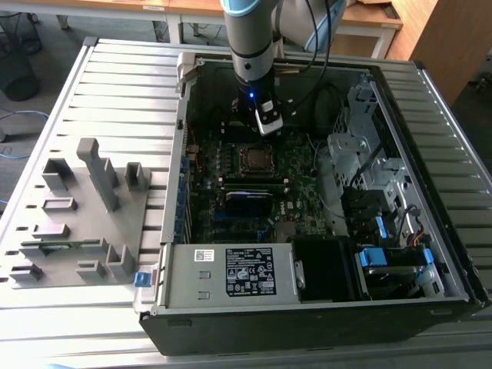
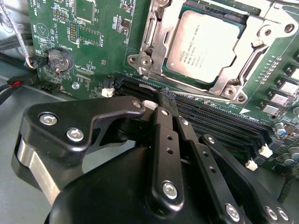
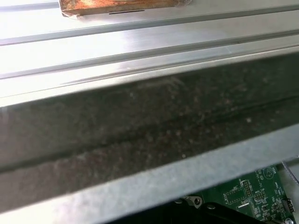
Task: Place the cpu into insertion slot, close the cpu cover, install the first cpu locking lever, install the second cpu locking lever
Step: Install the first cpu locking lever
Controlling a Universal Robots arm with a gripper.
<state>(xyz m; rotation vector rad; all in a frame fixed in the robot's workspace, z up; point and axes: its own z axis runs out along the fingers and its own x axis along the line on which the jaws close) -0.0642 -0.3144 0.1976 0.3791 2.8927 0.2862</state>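
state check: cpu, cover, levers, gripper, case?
cpu: seated in the insertion slot.
cpu cover: lowered around the cpu.
locking levers: lying along the socket; latched or not, cannot tell.
gripper: shut, holding nothing, over the memory slots.
computer case: side open.

The ribbed metal desk (image 1: 46, 100) looked pale and evenly lit in the exterior view; the computer case (image 1: 307, 327) was shadowed inside. In the first wrist view the desk (image 3: 140, 42) glared white. The cpu (image 2: 205, 46) gleamed softly in the second wrist view.
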